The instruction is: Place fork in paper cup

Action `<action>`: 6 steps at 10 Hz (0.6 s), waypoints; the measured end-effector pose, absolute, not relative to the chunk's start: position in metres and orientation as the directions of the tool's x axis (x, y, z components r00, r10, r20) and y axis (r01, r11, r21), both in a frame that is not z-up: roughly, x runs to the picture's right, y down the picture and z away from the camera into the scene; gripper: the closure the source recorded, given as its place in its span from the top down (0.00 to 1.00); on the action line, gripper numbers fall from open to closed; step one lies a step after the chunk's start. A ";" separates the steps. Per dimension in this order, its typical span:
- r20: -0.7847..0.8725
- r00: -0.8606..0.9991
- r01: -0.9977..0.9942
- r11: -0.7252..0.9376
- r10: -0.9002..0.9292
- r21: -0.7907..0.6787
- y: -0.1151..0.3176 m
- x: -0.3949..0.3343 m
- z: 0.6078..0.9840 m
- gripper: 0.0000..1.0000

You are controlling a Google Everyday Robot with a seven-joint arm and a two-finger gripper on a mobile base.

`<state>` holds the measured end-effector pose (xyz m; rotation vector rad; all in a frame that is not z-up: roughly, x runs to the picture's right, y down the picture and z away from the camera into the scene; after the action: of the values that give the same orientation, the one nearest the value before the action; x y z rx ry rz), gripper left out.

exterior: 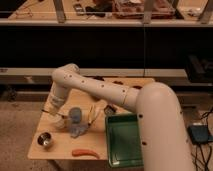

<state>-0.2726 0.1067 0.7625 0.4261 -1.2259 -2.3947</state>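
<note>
My gripper [54, 113] hangs at the end of the white arm, over the left part of the wooden table [60, 150]. It is opening to let go of the fork [46, 111], a thin dark sliver that sticks out sideways to its left. The paper cup [61, 123], short and white, stands directly under the gripper and is partly hidden by it. The fork is just above the cup's rim, roughly level.
A blue-grey cup [76, 116] stands right of the white cup, with a bluish thing [78, 131] in front of it. There is also a small metal bowl [45, 139] at front left, an orange thing [85, 152] near the front edge, a yellow banana-like thing [92, 115] and a green tray [124, 141] on the right.
</note>
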 end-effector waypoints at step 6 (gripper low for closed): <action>-0.088 -0.867 0.216 -0.528 -0.491 0.821 0.095 -0.271 0.756 0.80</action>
<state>-0.2710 0.0947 0.7558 0.4353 -1.2268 -2.3973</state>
